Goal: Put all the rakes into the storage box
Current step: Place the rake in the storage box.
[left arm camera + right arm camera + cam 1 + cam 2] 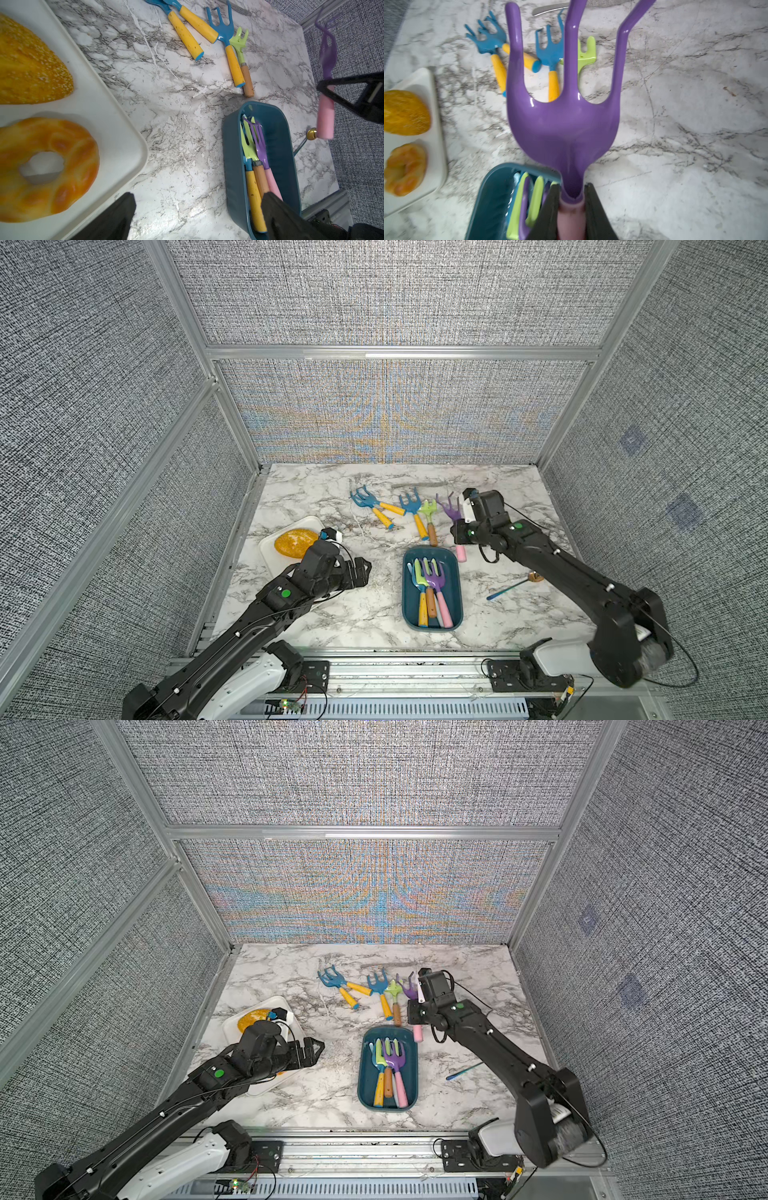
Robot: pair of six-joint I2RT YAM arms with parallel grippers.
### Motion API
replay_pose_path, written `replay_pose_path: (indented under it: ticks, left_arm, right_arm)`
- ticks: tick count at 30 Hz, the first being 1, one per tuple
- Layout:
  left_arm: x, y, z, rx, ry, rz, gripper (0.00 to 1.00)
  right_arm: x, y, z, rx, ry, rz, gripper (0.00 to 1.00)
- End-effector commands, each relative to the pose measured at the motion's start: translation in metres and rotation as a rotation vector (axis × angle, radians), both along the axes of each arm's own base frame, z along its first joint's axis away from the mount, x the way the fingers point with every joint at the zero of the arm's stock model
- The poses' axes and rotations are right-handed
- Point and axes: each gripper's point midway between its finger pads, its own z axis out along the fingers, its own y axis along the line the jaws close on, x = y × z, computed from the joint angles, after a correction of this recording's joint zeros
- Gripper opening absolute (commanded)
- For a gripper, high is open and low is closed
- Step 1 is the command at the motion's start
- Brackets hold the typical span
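— What is sitting nearest us on the desk (pixel 365 614)?

— The storage box (pixel 453 572) is lying close to the front edge, its long side running away from us. Several rakes (pixel 432 593) are lying inside it, handles toward us and prongs toward the far end.

— And the left claw (pixel 362 572)?

— It is hovering to the left of the box, well apart from it, with its fingers spread wide and gripping nothing. Just behind it a white tray (pixel 268 560) is carrying a loaf (pixel 294 543).

— Anything on the right?

— A blue-handled spoon (pixel 513 587) is lying on the desk between the box and the right arm.

— Where is the rake that is being handled?

— The right claw (pixel 572 195) is pinching the purple rake (pixel 562 128) at the top of its pink handle (pixel 461 554), right where the handle is meeting the head, with one finger pressing on each side. The rake is hanging clear of the desk, just beyond the box's far right corner and not yet over the opening. Its handle end is pointing toward us, just beside the rim, and its prongs are pointing toward the back wall.

— And farther out?

— Three blue rakes (pixel 368 499) with yellow handles and a green rake (pixel 428 510) are lying loose on the desk, to the left of the claw.
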Motion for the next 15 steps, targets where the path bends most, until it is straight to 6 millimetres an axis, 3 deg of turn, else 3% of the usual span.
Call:
replay_pose_path:
  ticks: [1,8,15]
  left_arm:
    - [0.005,0.0,0.003,-0.005,-0.024,0.011,0.99]
    - [0.006,-0.01,-0.004,-0.01,0.005,-0.024,0.99]
    - [0.005,-0.014,-0.007,-0.019,0.012,-0.042,0.99]
  right_arm:
    - [-0.034,0.012,0.007,0.079,0.031,0.02,0.0]
    - [-0.099,0.04,-0.003,0.163,0.109,0.045,0.0]
    - [-0.141,0.062,-0.031,0.223,0.196,0.034,0.0]
